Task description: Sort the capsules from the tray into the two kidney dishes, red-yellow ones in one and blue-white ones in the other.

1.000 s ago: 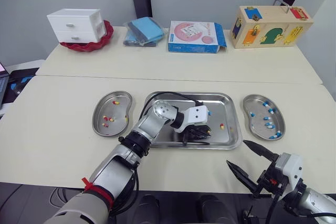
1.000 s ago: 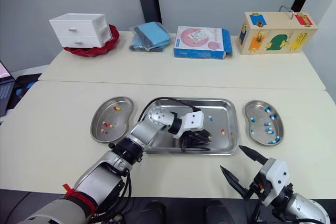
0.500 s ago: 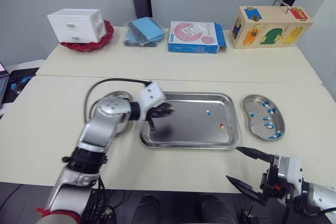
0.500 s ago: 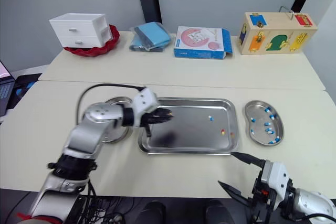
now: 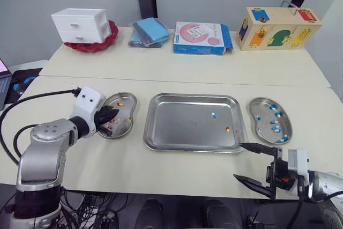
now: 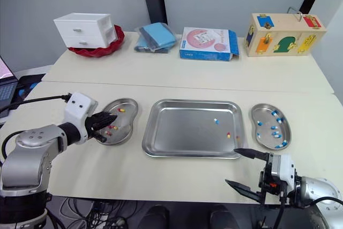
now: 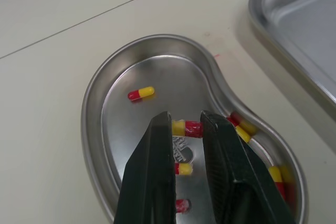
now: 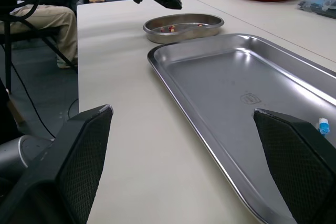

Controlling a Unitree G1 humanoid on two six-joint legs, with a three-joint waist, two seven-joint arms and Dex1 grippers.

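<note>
Pinching in from both sides, the left gripper's (image 7: pixel 186 118) black fingers (image 7: pixel 157 150) stand close together with a red-yellow capsule (image 7: pixel 193 129) clamped crosswise between their tips. Gripper and capsule hang over the middle of the left kidney dish (image 7: pixel 89 108), which sits at the tray's (image 5: pixel 161 143) 9 o'clock, just beside it. Several more red-yellow capsules lie in that dish: one alone (image 7: pixel 141 94) toward its far end, and a cluster (image 7: pixel 242 129) along the wall nearest the tray.

At the tray's 5 o'clock, past its near corner, the right gripper (image 5: pixel 238 160) hovers low over the table (image 5: pixel 177 73) with its fingers spread wide and nothing between them.

On the tray, toward its 3 o'clock side, two capsules remain: a blue-white one (image 5: pixel 213 115) and, just nearer the robot, a red-yellow one (image 5: pixel 227 129). The right kidney dish (image 5: pixel 251 112), at the tray's 3 o'clock, holds a scatter of blue-white capsules (image 5: pixel 274 128).
</note>
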